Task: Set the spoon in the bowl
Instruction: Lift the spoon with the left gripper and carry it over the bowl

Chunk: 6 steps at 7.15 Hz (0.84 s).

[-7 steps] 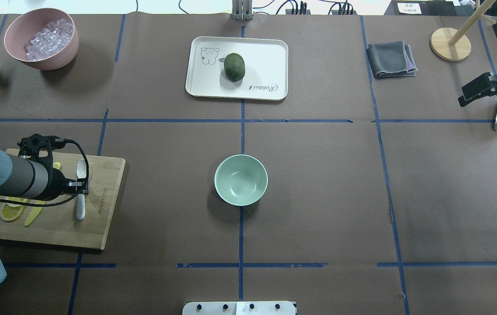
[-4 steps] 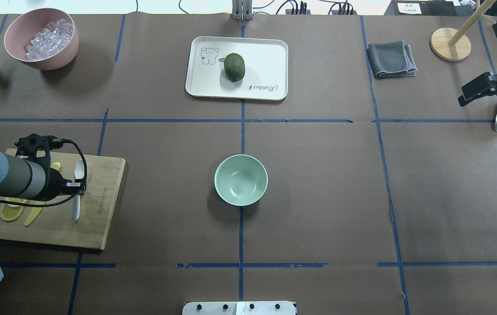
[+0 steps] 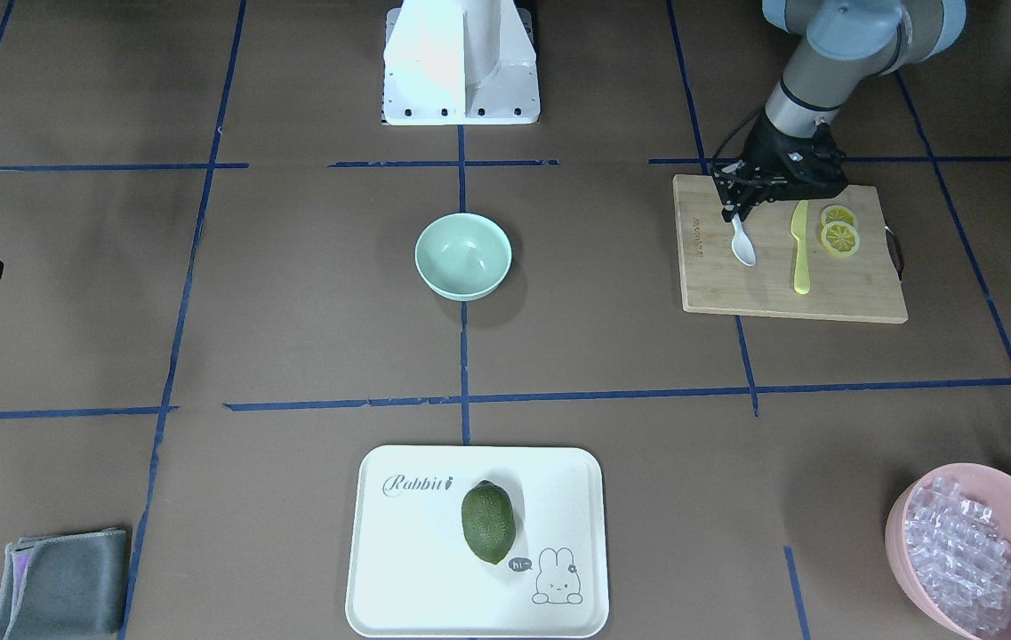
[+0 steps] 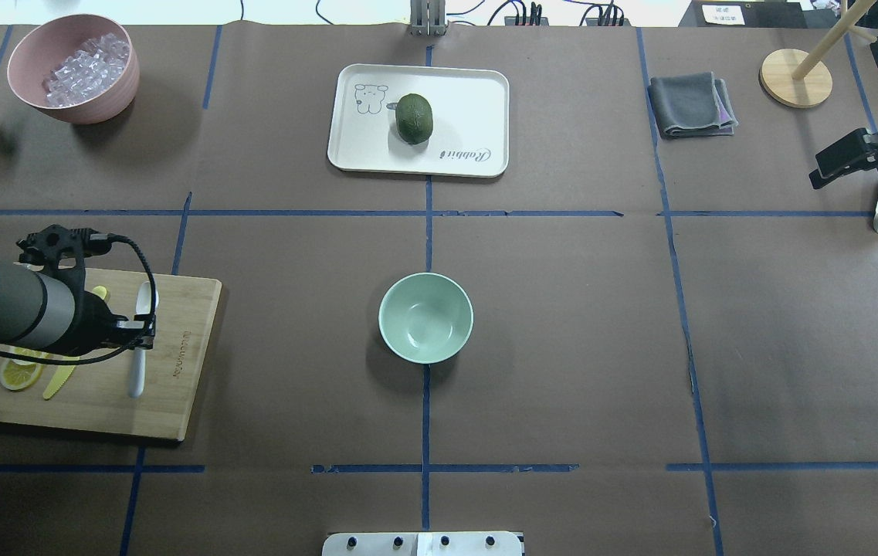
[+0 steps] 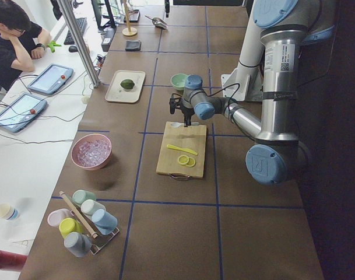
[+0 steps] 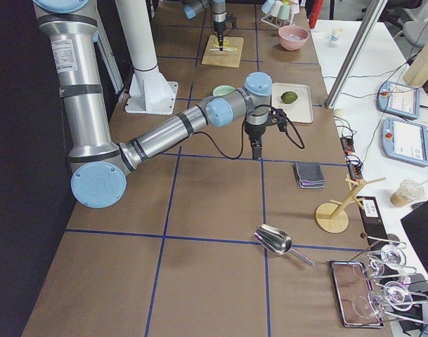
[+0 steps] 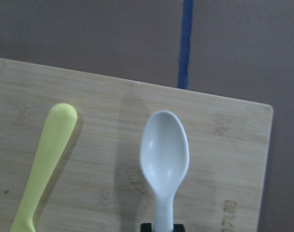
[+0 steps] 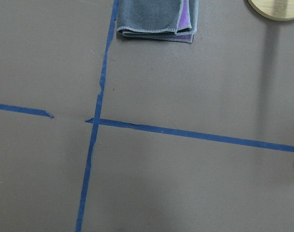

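The white spoon [image 4: 144, 300] is over the wooden cutting board [image 4: 184, 363] at the table's left. My left gripper [image 4: 142, 333] is shut on its handle, and the scoop points away from the robot. In the left wrist view the spoon [image 7: 164, 154] casts a shadow on the board, so it hangs a little above it. It also shows in the front view [image 3: 742, 244]. The mint-green bowl [image 4: 425, 317] stands empty at the table's middle, well to the right of the spoon. My right gripper [image 4: 825, 174] hangs at the far right edge; I cannot tell if it is open.
A yellow knife [image 4: 60, 378] and lemon slices [image 4: 20, 373] lie on the board left of the spoon. A pink bowl [image 4: 91, 108] of clear cubes stands back left. A white tray [image 4: 469, 100] with a green fruit [image 4: 414, 117] is behind the bowl. A grey cloth [image 4: 692, 104] lies back right.
My left gripper, shut on the spoon, has shifted slightly left and seems to have risen from the board. The spoon moved with it. The right arm has not moved.
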Each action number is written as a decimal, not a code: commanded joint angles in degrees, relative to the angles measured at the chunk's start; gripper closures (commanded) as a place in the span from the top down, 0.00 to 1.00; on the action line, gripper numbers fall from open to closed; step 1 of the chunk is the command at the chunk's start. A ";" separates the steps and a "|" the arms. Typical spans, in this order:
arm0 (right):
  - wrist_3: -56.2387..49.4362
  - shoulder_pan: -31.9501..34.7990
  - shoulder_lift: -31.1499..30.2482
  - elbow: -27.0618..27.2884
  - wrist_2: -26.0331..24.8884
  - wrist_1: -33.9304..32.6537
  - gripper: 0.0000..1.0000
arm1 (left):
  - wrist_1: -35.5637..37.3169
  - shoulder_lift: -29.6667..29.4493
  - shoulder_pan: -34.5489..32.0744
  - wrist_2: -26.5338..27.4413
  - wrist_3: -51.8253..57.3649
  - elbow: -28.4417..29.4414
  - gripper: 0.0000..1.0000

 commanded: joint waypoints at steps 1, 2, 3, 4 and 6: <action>-0.04 0.00 -0.10 0.02 0.04 0.00 1.00 | 19.65 -18.96 0.55 -2.32 -6.68 -2.00 0.00; -0.04 0.00 -0.28 0.02 0.04 0.00 1.00 | 25.59 -28.39 2.03 -2.86 -10.57 0.09 0.00; 0.05 0.00 -0.28 0.02 0.04 0.00 1.00 | 25.22 -32.31 5.18 -2.52 -14.26 3.51 0.00; 0.05 0.00 -0.28 0.02 0.04 0.00 1.00 | 25.12 -38.53 6.77 -2.34 -14.65 9.81 0.00; 0.14 0.00 -0.28 0.02 0.04 0.00 1.00 | 20.15 -45.26 8.71 0.89 -14.91 21.24 0.00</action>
